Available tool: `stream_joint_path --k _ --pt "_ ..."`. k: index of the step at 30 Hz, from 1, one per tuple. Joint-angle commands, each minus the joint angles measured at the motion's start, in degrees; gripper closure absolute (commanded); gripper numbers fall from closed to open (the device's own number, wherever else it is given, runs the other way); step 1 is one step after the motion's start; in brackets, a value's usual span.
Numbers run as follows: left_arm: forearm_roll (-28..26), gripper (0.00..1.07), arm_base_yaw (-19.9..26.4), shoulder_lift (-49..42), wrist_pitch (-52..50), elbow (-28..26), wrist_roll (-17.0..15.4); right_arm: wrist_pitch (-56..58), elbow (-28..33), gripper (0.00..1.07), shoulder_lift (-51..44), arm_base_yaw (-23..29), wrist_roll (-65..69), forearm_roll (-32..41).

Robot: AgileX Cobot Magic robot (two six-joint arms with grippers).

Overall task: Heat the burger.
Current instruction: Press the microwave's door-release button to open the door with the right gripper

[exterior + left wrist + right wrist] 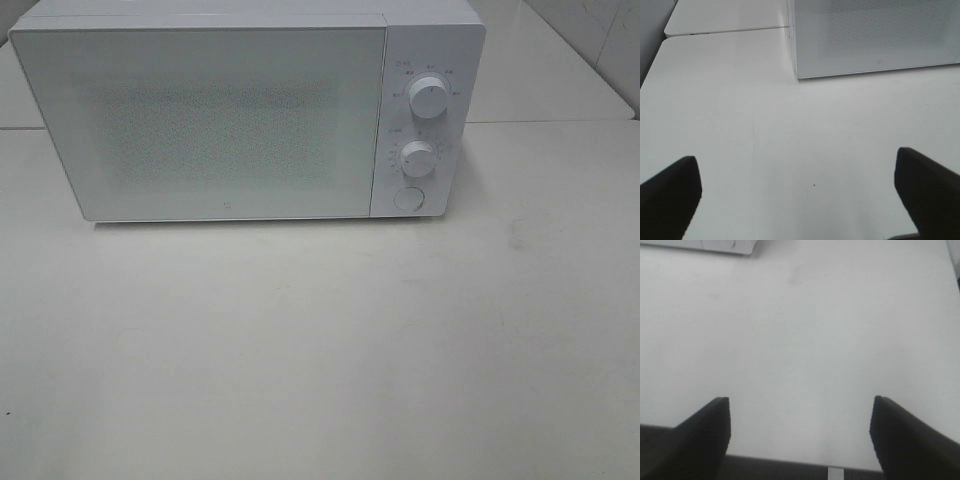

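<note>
In the exterior high view, a white microwave (230,120) stands at the back of a white table (320,350) with its door shut. The control panel is on the right of the microwave and carries an upper knob (430,96), a lower knob (417,158) and a round button (407,198) beneath them. The door's dotted panel hides the inside, so I cannot tell where the burger is.

In the left wrist view, the left gripper (799,194) hangs over bare table with its dark fingers (670,197) spread wide and nothing between them. The microwave's front corner (870,40) lies ahead, well apart from the gripper.

In the right wrist view, the right gripper (802,436) is also released, with its fingers (905,437) parted over the tabletop and holding nothing. Only a sliver of the microwave's base (715,245) shows at the far edge.
</note>
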Motion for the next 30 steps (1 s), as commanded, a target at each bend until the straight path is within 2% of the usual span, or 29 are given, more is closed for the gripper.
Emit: stream_joint_path --k 1,4,30 --pt "-0.1 0.06 -0.1 -1.2 -0.1 0.1 -0.3 -4.2 1.1 0.33 -4.7 -3.1 -0.7 -0.6" --pt "-0.1 0.06 -0.1 -1.2 -0.1 0.1 -0.3 -4.6 2.2 0.33 -8.6 -4.3 -0.8 -0.5" --pt "-0.1 0.06 -0.1 -1.1 0.0 0.1 -0.3 -4.6 2.2 0.33 -8.4 -4.4 -0.8 -0.5"
